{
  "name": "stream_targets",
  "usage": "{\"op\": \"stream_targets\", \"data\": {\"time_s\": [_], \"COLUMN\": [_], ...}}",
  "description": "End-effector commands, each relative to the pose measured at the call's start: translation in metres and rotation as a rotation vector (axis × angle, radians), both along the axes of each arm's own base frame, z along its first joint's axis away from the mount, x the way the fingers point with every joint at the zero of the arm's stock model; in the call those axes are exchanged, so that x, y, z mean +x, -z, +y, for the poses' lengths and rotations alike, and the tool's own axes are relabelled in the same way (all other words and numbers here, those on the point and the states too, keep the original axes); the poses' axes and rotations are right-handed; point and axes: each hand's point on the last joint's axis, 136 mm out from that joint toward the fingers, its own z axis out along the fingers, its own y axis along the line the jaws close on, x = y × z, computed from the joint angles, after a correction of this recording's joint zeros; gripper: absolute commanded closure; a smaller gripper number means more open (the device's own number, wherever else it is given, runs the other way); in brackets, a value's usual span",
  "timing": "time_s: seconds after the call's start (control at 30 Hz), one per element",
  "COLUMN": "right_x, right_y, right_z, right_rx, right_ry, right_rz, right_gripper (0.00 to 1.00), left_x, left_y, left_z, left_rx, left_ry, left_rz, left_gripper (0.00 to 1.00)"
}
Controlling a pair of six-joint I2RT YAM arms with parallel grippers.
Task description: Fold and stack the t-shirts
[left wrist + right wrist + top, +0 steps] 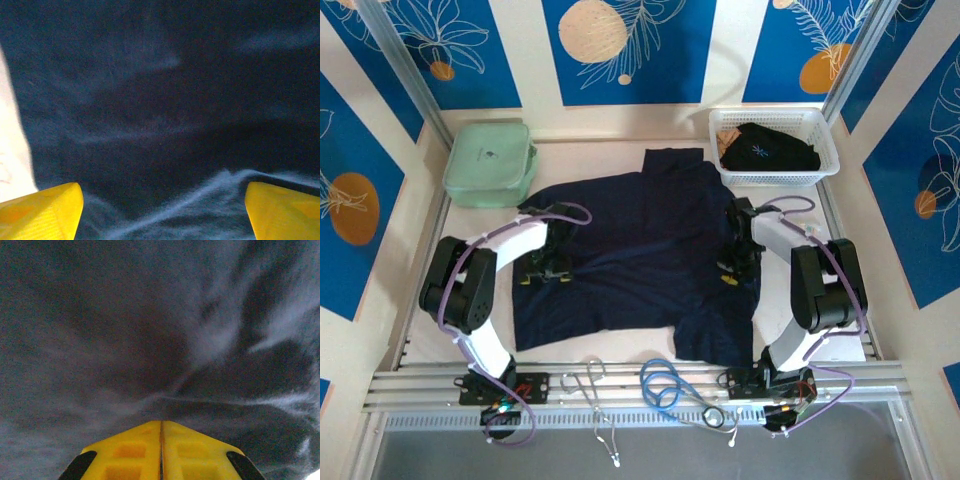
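Surface: a pale table (590, 155), backed by blue wall panels (470, 50) printed with white leaves and orange discs.

Containers: a white lattice basket (775, 180) stands beyond the right gripper (730, 270), holding a crumpled black t-shirt (770, 148) with a pale blue mark. A mint-green zip case (488, 162) lies beyond the left gripper (542, 270), closed.

The navy t-shirt (640, 260) lies spread flat beneath and between both grippers. In the left wrist view the yellow fingers (45, 212) stand wide apart over the cloth. The right fingers (135, 450) are pressed together (whether fabric is caught between them cannot be told).
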Motion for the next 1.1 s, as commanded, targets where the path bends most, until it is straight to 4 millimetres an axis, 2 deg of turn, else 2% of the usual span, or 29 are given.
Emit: {"op": "stream_targets", "data": {"time_s": [0.0, 0.13, 0.2, 0.23, 0.27, 0.3, 0.37, 0.43, 0.5, 0.57, 0.7, 0.9, 1.07], "right_x": [0.028, 0.066, 0.082, 0.086, 0.091, 0.095, 0.099, 0.1, 0.098, 0.095, 0.088, 0.083, 0.079], "right_y": [-0.027, -0.046, -0.044, -0.042, -0.038, -0.035, -0.029, -0.023, -0.018, -0.013, -0.005, 0.004, 0.007], "right_z": [0.005, 0.023, 0.027, 0.028, 0.029, 0.03, 0.032, 0.034, 0.035, 0.037, 0.037, 0.04, 0.046], "right_rx": [-0.001, 0.042, 0.04, 0.041, 0.04, 0.04, 0.047, 0.049, 0.053, 0.057, 0.06, 0.066, 0.069], "right_ry": [-0.09, -0.202, -0.233, -0.24, -0.243, -0.25, -0.258, -0.262, -0.262, -0.264, -0.263, -0.253, -0.255], "right_rz": [-0.085, -0.178, -0.204, -0.207, -0.205, -0.207, -0.203, -0.199, -0.193, -0.182, -0.159, -0.139, -0.124], "right_gripper": [0.89, 0.89, 0.89, 0.92, 1.0, 1.0, 1.0, 1.0, 1.0, 1.0, 1.0, 1.0, 1.0], "left_x": [0.043, 0.103, 0.137, 0.149, 0.164, 0.176, 0.196, 0.212, 0.226, 0.234, 0.239, 0.234, 0.231], "left_y": [-0.04, -0.057, -0.054, -0.052, -0.049, -0.046, -0.042, -0.036, -0.033, -0.032, -0.026, -0.019, 0.005], "left_z": [-0.001, -0.008, -0.008, -0.005, -0.002, 0.004, 0.013, 0.02, 0.027, 0.034, 0.05, 0.058, 0.063], "left_rx": [0.042, 0.068, 0.079, 0.089, 0.098, 0.114, 0.138, 0.14, 0.137, 0.153, 0.199, 0.219, 0.185], "left_ry": [0.038, 0.069, 0.068, 0.061, 0.05, 0.035, 0.013, -0.006, -0.026, -0.039, -0.063, -0.077, -0.089], "left_rz": [-0.089, -0.15, -0.167, -0.169, -0.17, -0.174, -0.188, -0.207, -0.235, -0.256, -0.26, -0.264, -0.205], "left_gripper": [0.15, 0.16, 0.17, 0.19, 0.21, 0.25, 0.36, 0.54, 0.76, 0.87, 1.0, 1.0, 1.0]}}
